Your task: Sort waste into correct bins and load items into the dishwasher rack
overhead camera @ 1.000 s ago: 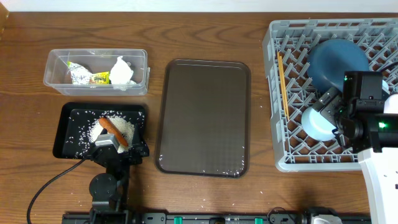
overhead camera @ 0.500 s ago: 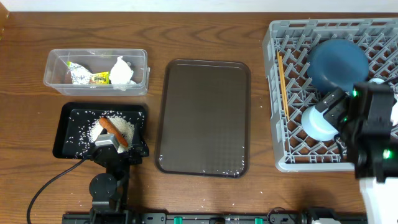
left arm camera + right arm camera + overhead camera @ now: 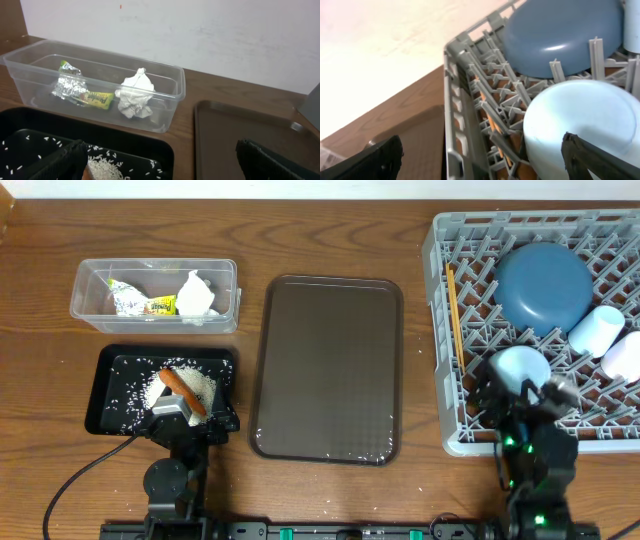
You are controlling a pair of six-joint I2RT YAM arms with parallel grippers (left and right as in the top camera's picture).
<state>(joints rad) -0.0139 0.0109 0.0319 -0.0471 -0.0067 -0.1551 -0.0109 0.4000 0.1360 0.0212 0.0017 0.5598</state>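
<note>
The dark blue bowl [image 3: 543, 287], light blue bowl [image 3: 522, 367], first cup [image 3: 596, 330], second cup [image 3: 622, 355] and chopsticks [image 3: 455, 310] were located in the grey rack [image 3: 436, 330]. The tissue [image 3: 196, 293] and wrapper [image 3: 135, 300] were contained in the clear tub [image 3: 90, 308]. The rice [image 3: 205, 383] and carrot [image 3: 183, 391] were contained in the black tray [image 3: 105, 405]. The left claw [image 3: 160, 162] was spread wide at that tray's near edge, with nothing gripped. The right claw [image 3: 480, 160] was spread wide near the light blue bowl, also empty.

The dishwasher rack [image 3: 437, 310] and a pale cup [image 3: 626, 358] at its right edge are cut off by the overhead view's right border.
</note>
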